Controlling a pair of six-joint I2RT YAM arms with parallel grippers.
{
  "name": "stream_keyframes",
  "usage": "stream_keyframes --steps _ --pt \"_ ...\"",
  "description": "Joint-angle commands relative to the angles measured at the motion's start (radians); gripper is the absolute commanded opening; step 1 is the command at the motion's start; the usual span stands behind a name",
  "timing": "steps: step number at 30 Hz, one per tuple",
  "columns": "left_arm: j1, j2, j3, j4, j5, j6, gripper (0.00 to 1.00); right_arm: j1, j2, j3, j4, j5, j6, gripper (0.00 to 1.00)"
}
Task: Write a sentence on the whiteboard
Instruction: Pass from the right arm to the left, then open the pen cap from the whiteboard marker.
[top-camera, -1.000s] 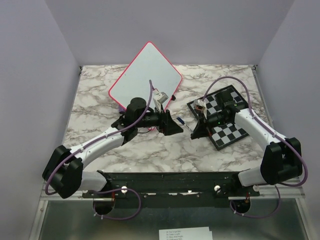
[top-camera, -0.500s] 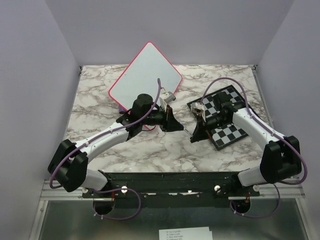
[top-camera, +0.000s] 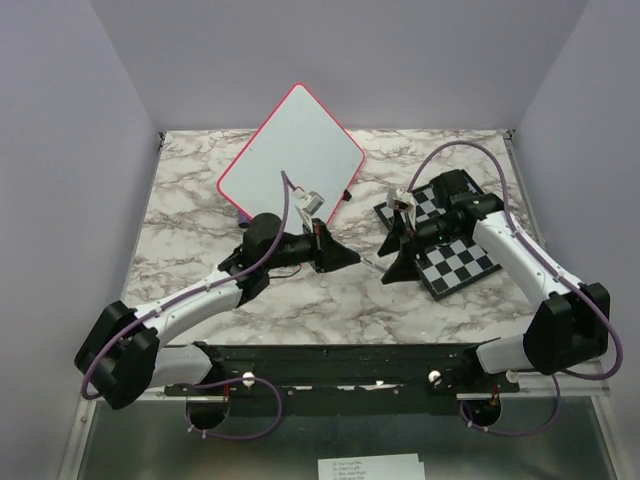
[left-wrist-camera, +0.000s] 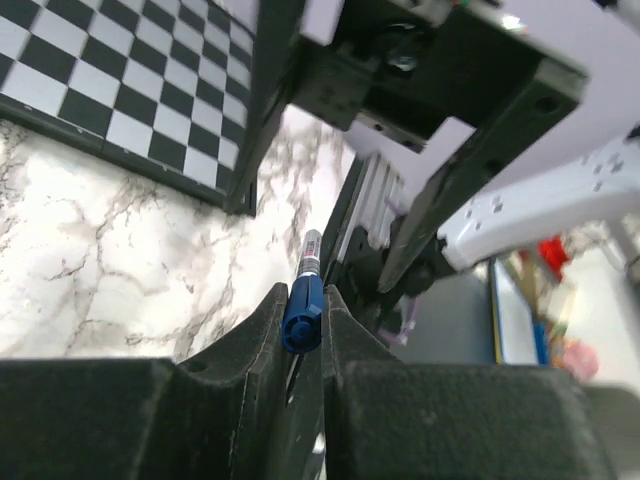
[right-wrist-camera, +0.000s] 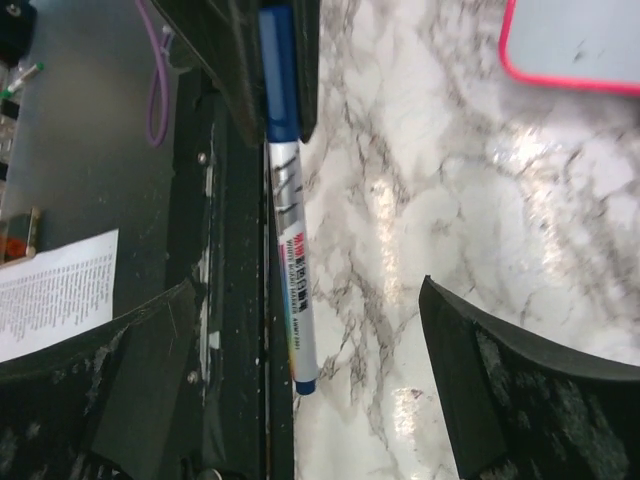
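The grey-veined marble table carries everything. On its far left-centre lies the whiteboard, a large flat white rectangle with rounded corners and a thin pink-red rim. It is turned like a diamond, with one corner aimed at the back wall and its long axis slanting from near-left to far-right. Its nearest corner is hidden behind the left arm. Bare marble runs along its left edge out to the table's side. Its right corner stands near, but apart from, the black-and-white chessboard, which sits skewed on the right half under the right arm.

A broad band of open marble lies between both arms and the table's near edge. The two wrists meet over the table's middle, tip to tip. The left gripper is clenched on a white-barrelled marker with a blue cap, its fingers pinching the capped end. The marker's long axis runs straight away from that grip toward the other arm. The right gripper is released – its jaws spread wide on either side of the barrel, touching neither the barrel nor its small blue butt end
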Motion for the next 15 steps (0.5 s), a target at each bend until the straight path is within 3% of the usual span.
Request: stream_keyframes --steps 1,2,4,6,7,8,11,15 --pt "0.0 -0.09 -0.148 0.432 -0.288 -0.295 0.0 -0.026 -0.081 0.136 0.011 -0.061 0.116 1.0" --pt "-0.001 -0.105 -0.194 0.554 -0.343 -0.338 0.0 -0.03 -0.085 0.163 0.023 -0.06 0.177 1.0" --pt "-0.009 -0.116 -0.221 0.637 -0.482 -0.402 0.0 -0.046 -0.104 0.202 0.064 -0.091 0.273 1.0" --pt "-0.02 -0.119 -0.235 0.741 -0.543 -0.421 0.0 -0.049 -0.139 0.141 0.225 -0.139 0.491 1.0" --pt "-0.023 -0.118 -0.233 0.767 -0.589 -0.426 0.0 -0.049 -0.157 0.098 0.324 -0.164 0.607 1.0" --pt "-0.026 -0.113 -0.227 0.808 -0.603 -0.431 0.0 -0.049 -0.176 0.052 0.577 -0.162 0.882 1.0" --pt "-0.033 -0.109 -0.202 0.841 -0.638 -0.429 0.0 -0.049 -0.242 -0.121 1.017 -0.092 1.236 1.0" --pt "-0.064 -0.09 -0.181 0.852 -0.68 -0.419 0.0 -0.049 -0.242 -0.168 1.228 -0.05 1.438 1.0"
